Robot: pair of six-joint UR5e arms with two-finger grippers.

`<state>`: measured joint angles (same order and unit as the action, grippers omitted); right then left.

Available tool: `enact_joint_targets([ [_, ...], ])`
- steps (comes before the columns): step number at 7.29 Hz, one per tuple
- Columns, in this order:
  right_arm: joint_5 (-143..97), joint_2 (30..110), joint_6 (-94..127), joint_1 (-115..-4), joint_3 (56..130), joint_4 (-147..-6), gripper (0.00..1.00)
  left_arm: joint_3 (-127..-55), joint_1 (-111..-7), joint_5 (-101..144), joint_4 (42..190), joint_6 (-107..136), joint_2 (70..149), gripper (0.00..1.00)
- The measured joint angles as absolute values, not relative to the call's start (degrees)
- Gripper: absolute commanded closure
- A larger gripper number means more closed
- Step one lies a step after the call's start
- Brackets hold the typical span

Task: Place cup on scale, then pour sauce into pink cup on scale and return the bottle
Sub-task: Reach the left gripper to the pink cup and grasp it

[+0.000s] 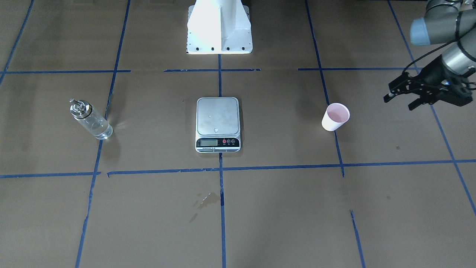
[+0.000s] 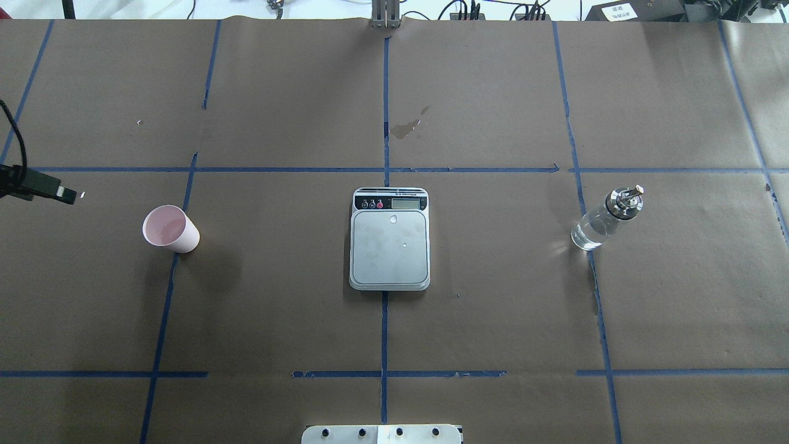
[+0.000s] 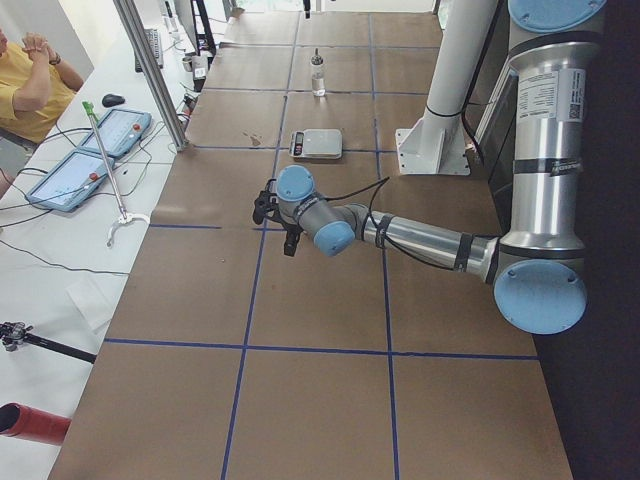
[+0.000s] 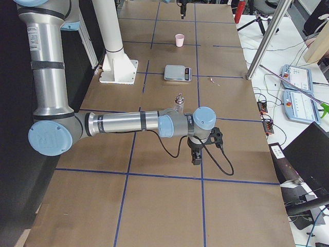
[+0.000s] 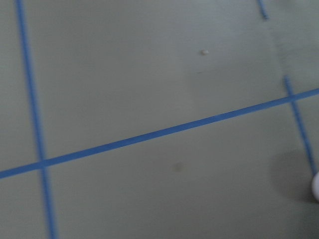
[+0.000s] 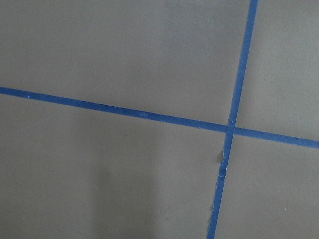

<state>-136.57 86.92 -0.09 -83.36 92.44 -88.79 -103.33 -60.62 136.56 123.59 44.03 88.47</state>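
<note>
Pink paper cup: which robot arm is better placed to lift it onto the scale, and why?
Left. The left gripper hovers open beside the small pale pink paper cup, on its side of the flat steel-topped scale. The right arm sits beyond the clear glass bottle.

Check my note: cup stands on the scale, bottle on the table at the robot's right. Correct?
No. In the overhead view the cup stands on the table at the robot's left, apart from the scale. The bottle is on the table at the robot's right.
</note>
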Motion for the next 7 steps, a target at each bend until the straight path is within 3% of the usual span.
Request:
enact_joint_targets([
  [3, -136.74, 87.08, -0.11, -82.51, 92.24, -86.91, 0.0, -103.59, -50.3, 126.99, 124.12, 57.34, 91.31, 0.01],
  [5, -136.68, 87.1, -0.16, -81.9, 91.98, -86.77, 0.0, -102.16, -48.83, 125.76, 124.16, 58.61, 92.12, 0.1],
  [6, -136.62, 87.1, -0.17, -81.75, 91.9, -86.75, 0.0, -101.4, -48.53, 125.63, 124.18, 58.66, 92.54, 0.2],
  [7, -136.6, 87.1, -0.18, -81.7, 91.88, -86.75, 0.0, -100.87, -48.09, 125.56, 124.19, 58.65, 92.77, 0.4],
])
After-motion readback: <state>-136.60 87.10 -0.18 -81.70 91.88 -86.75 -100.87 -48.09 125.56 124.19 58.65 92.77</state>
